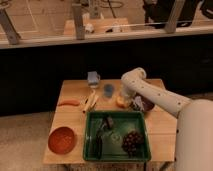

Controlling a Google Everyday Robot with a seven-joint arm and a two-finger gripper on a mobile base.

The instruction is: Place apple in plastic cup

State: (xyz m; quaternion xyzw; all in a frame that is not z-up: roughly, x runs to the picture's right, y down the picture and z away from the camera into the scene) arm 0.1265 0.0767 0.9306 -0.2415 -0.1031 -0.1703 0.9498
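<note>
The apple [121,103], small and yellow-orange, lies on the wooden table [70,90] just behind the green tray. The plastic cup [108,90], a small blue-grey tumbler, stands upright a little left of and behind the apple. My gripper [124,96] hangs down from the white arm's wrist [133,79], directly over the apple and at its top. It is just right of the cup. The gripper partly hides the apple's far side.
A dark purple bowl [145,105] sits right of the apple under the arm. A boxy blue-and-white object [93,78] stands behind the cup. A carrot [69,103] and a pale yellowish item [91,100] lie left. The green tray [90,131] holds grapes [132,141]. An orange bowl [62,139] sits front left.
</note>
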